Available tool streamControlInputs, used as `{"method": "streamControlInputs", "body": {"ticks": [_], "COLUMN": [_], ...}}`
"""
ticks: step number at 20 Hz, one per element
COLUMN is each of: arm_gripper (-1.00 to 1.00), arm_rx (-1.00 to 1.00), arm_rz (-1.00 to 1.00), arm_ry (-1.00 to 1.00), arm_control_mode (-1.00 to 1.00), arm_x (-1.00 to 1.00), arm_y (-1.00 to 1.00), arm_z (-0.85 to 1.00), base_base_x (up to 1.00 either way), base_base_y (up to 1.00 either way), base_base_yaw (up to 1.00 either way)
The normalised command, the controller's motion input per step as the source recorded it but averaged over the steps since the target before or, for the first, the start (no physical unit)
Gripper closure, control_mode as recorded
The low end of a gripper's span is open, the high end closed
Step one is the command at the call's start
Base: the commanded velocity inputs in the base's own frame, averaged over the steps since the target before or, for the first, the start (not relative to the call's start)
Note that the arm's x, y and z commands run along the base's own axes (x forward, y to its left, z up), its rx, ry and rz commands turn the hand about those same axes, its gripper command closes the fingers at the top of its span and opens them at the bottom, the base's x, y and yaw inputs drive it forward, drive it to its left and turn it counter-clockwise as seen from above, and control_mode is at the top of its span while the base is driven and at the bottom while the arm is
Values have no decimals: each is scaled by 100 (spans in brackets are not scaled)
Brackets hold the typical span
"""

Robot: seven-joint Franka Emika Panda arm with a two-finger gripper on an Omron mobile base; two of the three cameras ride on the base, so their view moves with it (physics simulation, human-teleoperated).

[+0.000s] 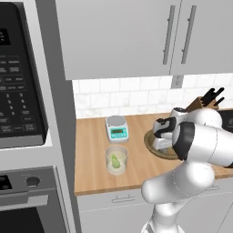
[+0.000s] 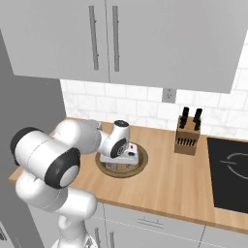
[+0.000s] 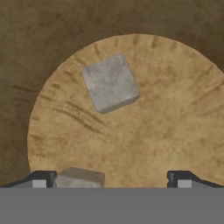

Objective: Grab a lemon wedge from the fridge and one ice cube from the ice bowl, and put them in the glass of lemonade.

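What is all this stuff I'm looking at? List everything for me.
glass of lemonade: one, clear, front of counter
lemon wedge: one, yellow-green, inside the glass
scale: one, white with green display, behind the glass
ice bowl: one, brown wood, mid-counter under the hand
ice cubes: two, grey, on the bowl's floor
knife block: one, brown with dark handles, by the wall
oven: one, black, left column
cooktop: one, black, right
upper cabinets: grey, dark bar handles
robot arm: one, white
fingers: two, dark, spread apart over the bowl
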Motion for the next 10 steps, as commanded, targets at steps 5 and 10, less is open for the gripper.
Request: {"method": "streamControlInputs", "body": {"ticks": [5,10], "arm_gripper": [-100,-100], "arm_rx": [4,2], "arm_rz": [0,0], "arm_ry": [0,0], "arm_control_mode": [-100,-100], "arm_x": [-20,-2], "arm_y": [-2,0], "arm_z": [-5,-2], "base_base_x": [0,0], "base_base_y": [0,0], "base_base_yaw": [0,0]}}
